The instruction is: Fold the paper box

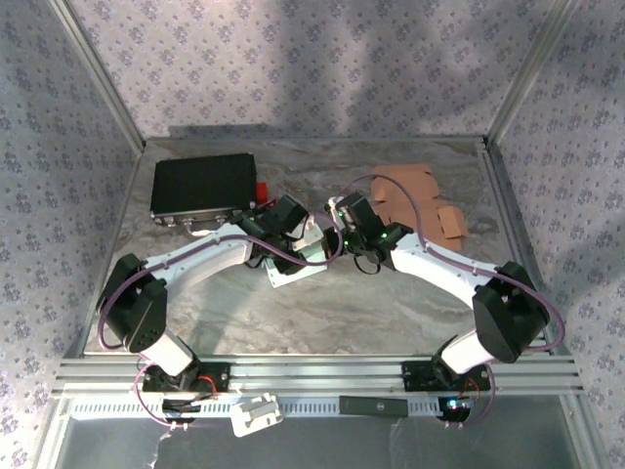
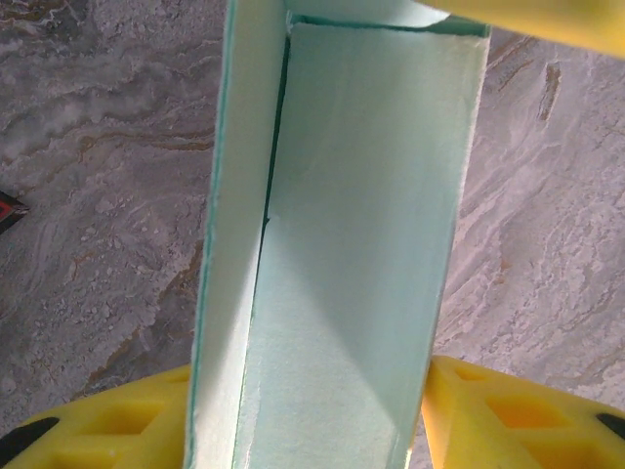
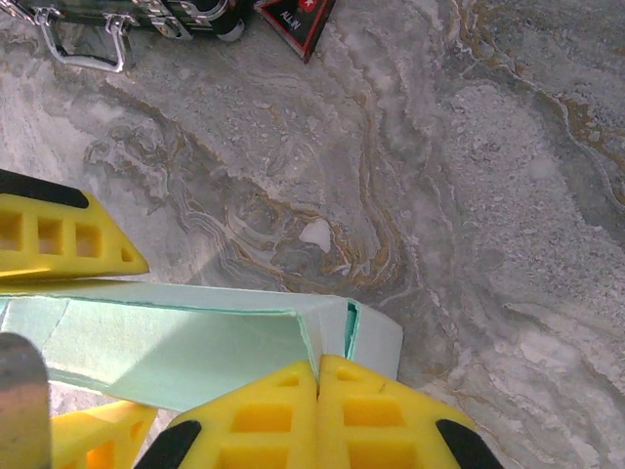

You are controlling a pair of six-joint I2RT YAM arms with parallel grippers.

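The paper box stands at the centre of the table, between both arms. The left gripper clamps its 2 long walls; the right gripper is clenched on 1 corner edge. Bare marble lies open nearer; a black case sits behind-left.

Robot lab cell: aluminium frame, fabric walls.

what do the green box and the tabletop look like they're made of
The paper box looks like thin card, pale mint and matte; thin cut edges and a fold seam show. The table has grey-tan marble veining and looks smooth; it could be stone or printed laminate, I cannot tell which.
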